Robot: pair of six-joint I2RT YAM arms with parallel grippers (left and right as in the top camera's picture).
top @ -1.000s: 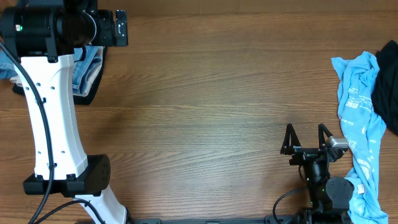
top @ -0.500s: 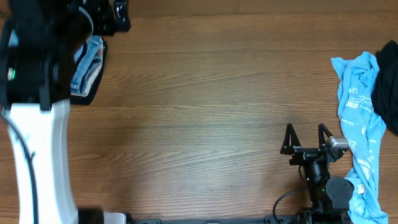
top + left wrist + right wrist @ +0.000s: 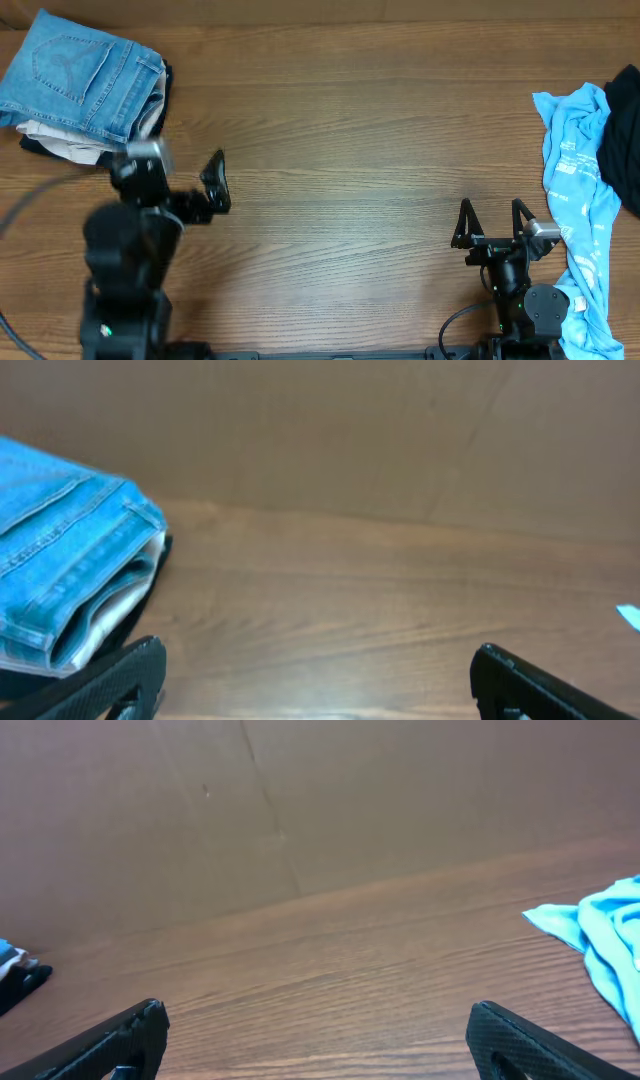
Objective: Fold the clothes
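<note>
The clothes, a pair of light blue jeans (image 3: 75, 75), lie folded at the back left corner on top of a small stack, a stitched back pocket facing up. In the left wrist view the folded jeans (image 3: 60, 560) fill the left side. My left gripper (image 3: 185, 175) hovers in front of and to the right of the stack, open and apart from it, with only wood between its fingers (image 3: 130, 670). At the front right my right gripper (image 3: 492, 222) stands open over bare wood, its fingertips (image 3: 520, 1035) wide apart.
Under the jeans lie beige trousers (image 3: 60, 150) and a dark garment (image 3: 150, 150). A cyan T-shirt with white print (image 3: 580, 200) sprawls along the right edge beside a black cloth (image 3: 622, 140). Its corner (image 3: 610, 930) shows in the right wrist view.
My left arm has drawn back from over the stack at the back left to the front left, uncovering the folded jeans. The right arm has not moved.
</note>
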